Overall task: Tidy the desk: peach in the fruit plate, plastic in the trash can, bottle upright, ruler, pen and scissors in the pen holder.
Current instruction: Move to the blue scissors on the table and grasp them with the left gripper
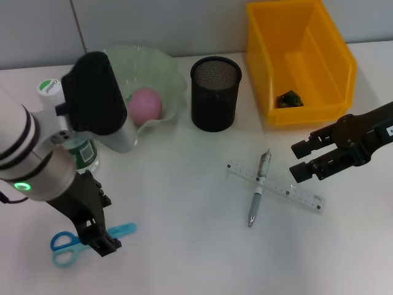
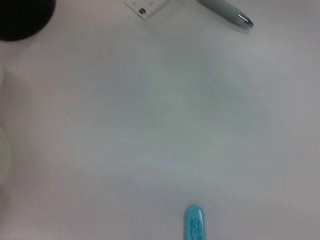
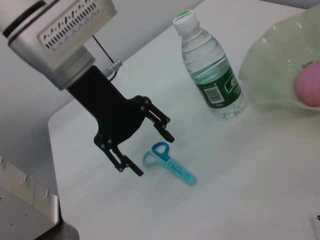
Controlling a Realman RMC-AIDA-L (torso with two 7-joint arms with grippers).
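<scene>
My left gripper (image 1: 103, 238) hangs open just over the blue and teal scissors (image 1: 73, 243), which lie flat on the desk (image 1: 184, 246) at the front left. In the right wrist view the left gripper (image 3: 149, 150) has its fingers on either side of the scissors (image 3: 170, 165) handles. The bottle (image 1: 81, 150) stands upright behind that arm. The peach (image 1: 145, 104) rests in the fruit plate (image 1: 169, 77). The pen (image 1: 259, 187) lies across the ruler (image 1: 288, 192). My right gripper (image 1: 301, 160) is open and empty, to the right of them. A dark crumpled piece of plastic (image 1: 287, 98) lies in the trash can (image 1: 301, 37).
The pen holder (image 1: 215, 92) stands between the fruit plate and the trash can. The left wrist view shows the scissors' tip (image 2: 194, 222), the pen tip (image 2: 227, 10), a ruler end (image 2: 147, 6) and the pen holder's edge (image 2: 22, 17).
</scene>
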